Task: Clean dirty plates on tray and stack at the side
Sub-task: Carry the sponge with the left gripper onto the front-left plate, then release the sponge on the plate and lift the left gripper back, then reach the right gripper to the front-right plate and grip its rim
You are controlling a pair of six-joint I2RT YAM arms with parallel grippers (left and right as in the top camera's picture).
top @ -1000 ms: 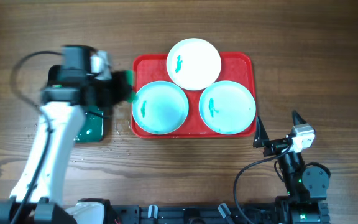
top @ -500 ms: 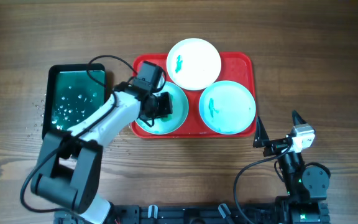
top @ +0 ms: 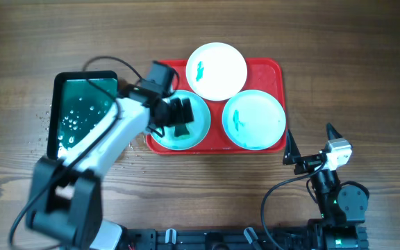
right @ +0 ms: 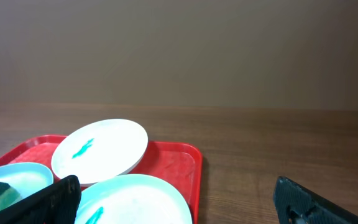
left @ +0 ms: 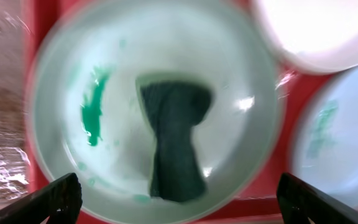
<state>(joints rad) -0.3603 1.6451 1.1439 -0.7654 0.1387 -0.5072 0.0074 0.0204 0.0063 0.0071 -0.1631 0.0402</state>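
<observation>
Overhead: dark green tray (top: 75, 104) beside red tray (top: 278, 69); left arm (top: 110, 139) overhangs both.

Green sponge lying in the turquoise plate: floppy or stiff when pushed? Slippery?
Probably fairly stiff: it looks like a thick sponge with a narrow middle, so it may slide whole rather than bunch. The plate under it shows glossy glints, so friction is likely low.

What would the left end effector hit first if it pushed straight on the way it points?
The left end effector would likely meet the dark sponge lying in the left turquoise plate; depth is unclear.
</observation>
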